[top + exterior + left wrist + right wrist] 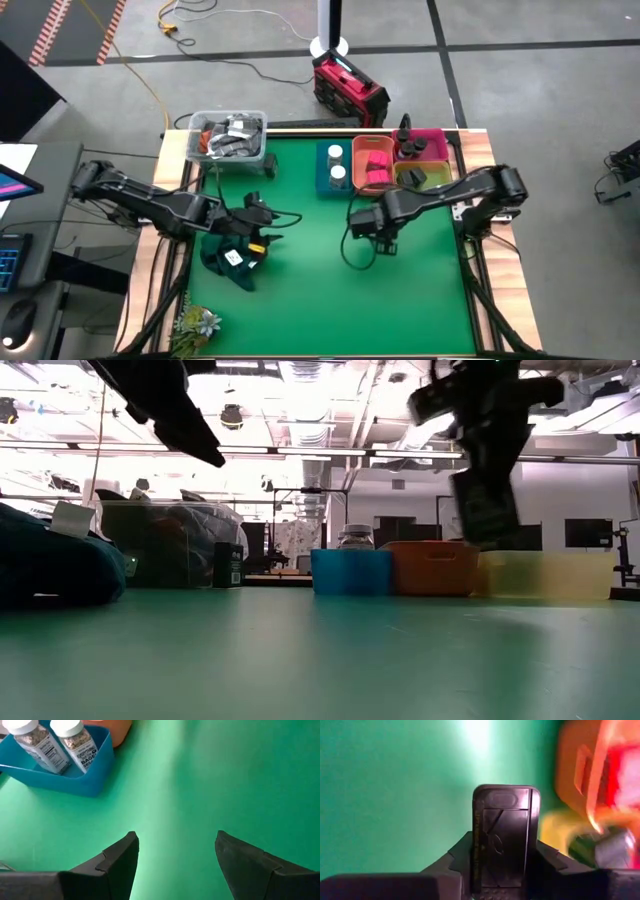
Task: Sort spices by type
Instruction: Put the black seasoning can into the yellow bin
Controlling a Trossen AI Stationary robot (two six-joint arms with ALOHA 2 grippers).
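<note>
right wrist view: right gripper (502, 865) clamping tin (504, 835)

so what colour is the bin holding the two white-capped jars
Blue; the bin with the jars shows best in the left wrist view.

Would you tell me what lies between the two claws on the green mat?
Only bare green mat separates left claw from right claw, per the high view.

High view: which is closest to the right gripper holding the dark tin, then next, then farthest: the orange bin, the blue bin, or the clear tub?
From the right gripper:
1. Orange bin, just behind it.
2. Blue bin, left of the orange one.
3. Clear tub, back-left corner.
</note>
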